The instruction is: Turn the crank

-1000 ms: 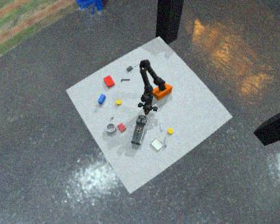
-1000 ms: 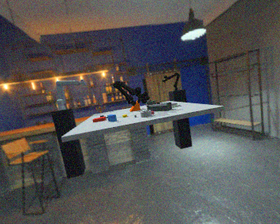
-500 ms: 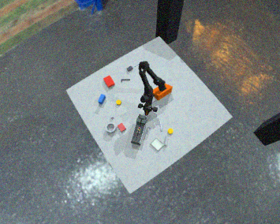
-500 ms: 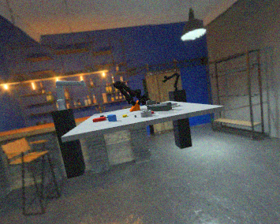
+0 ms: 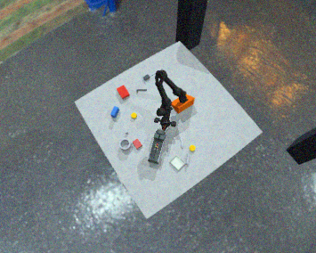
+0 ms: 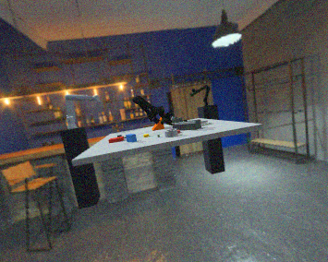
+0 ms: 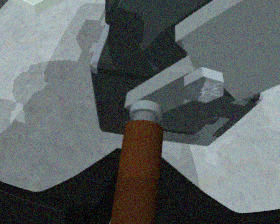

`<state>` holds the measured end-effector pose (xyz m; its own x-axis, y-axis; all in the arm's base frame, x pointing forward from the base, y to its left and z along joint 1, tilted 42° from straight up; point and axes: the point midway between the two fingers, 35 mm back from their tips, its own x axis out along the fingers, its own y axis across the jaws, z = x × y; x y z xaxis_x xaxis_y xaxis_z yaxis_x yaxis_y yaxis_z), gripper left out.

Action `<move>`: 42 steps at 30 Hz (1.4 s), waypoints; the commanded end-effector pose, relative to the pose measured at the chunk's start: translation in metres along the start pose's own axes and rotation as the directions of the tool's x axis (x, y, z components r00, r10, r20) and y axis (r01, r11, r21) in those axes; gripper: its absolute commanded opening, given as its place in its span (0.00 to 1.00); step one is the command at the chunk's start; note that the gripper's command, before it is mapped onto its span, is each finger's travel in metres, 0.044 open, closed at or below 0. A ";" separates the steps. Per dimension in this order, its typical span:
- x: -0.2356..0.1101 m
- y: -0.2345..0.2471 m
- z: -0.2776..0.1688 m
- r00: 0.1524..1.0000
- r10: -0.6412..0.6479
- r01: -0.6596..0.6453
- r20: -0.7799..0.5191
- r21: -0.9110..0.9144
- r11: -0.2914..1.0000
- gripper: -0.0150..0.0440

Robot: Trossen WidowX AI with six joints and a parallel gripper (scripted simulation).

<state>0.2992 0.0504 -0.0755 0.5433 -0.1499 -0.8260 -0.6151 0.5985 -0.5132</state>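
From above, can see at left blue block (image 5: pixel 115 111) (image 6: pixel 131 137), then grey cup (image 5: pixel 125 144) (image 6: pixel 172 134) and small red block (image 5: pixel 137 143). In the middle, can see machine (image 5: pixel 155 153) (image 6: pixel 188 125) (image 7: pixel 231 45), with gripper (image 5: pixel 164 126) (image 6: pixel 170 121) (image 7: pixel 136 159) at its far end, closed around brown handle (image 7: pixel 142 150). To the right, can see pale tray (image 5: pixel 177 163) and yellow piece (image 5: pixel 192 148)

Blue back wall (image 6: pixel 174 51), lit bar shelves (image 6: pixel 65 94) at left, gray floor (image 6: pixel 174 221), hanging lamp (image 6: pixel 226 34) upper right.
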 end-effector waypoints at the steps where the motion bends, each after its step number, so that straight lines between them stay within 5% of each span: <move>1: 0.004 -0.008 -0.004 1.000 -0.009 0.009 -0.008 0.005 1.000 0.25; 42: 0.003 -0.026 -0.004 1.000 -0.009 0.010 -0.008 0.004 1.000 0.25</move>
<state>0.3093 0.0372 -0.0704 0.5328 -0.1443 -0.8339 -0.6257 0.5962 -0.5030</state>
